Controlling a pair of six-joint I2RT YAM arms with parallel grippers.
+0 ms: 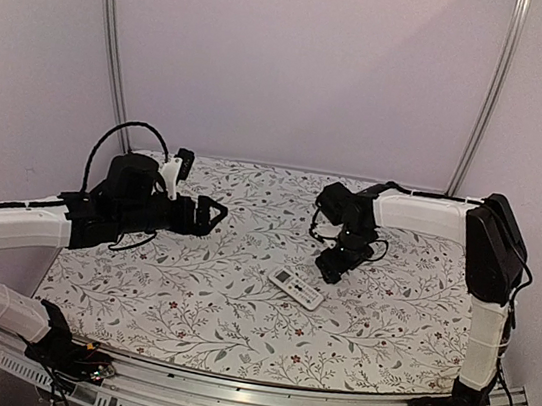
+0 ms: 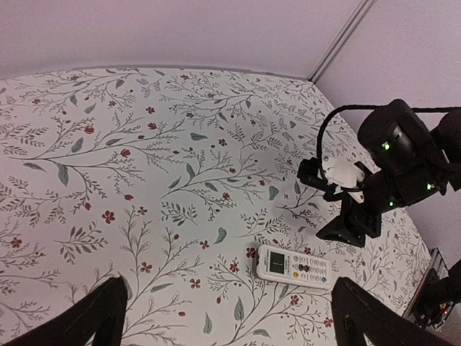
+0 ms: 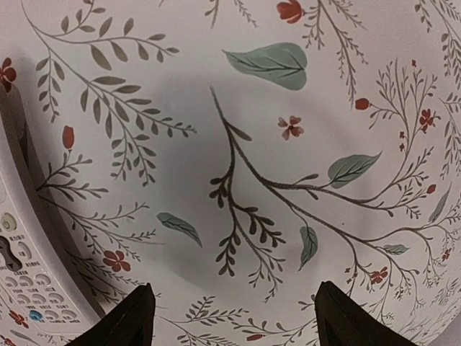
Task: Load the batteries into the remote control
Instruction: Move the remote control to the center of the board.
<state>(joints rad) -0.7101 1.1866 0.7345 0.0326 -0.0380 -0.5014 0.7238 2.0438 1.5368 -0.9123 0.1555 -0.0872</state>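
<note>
The white remote control (image 1: 296,287) lies face up, screen and buttons showing, on the floral cloth near the table's middle. It also shows in the left wrist view (image 2: 294,267) and at the left edge of the right wrist view (image 3: 21,259). My right gripper (image 1: 333,264) is open and empty, low over the cloth just right of and behind the remote; in its own view (image 3: 234,317) only cloth lies between the jaws. My left gripper (image 1: 211,215) is open and empty, held above the table's left half; its own view (image 2: 229,317) looks toward the remote. No batteries show in any view.
The floral tablecloth (image 1: 188,292) covers the whole table. A white wall with two metal rails (image 1: 112,39) stands behind. The right arm (image 2: 392,166) shows in the left wrist view, beyond the remote.
</note>
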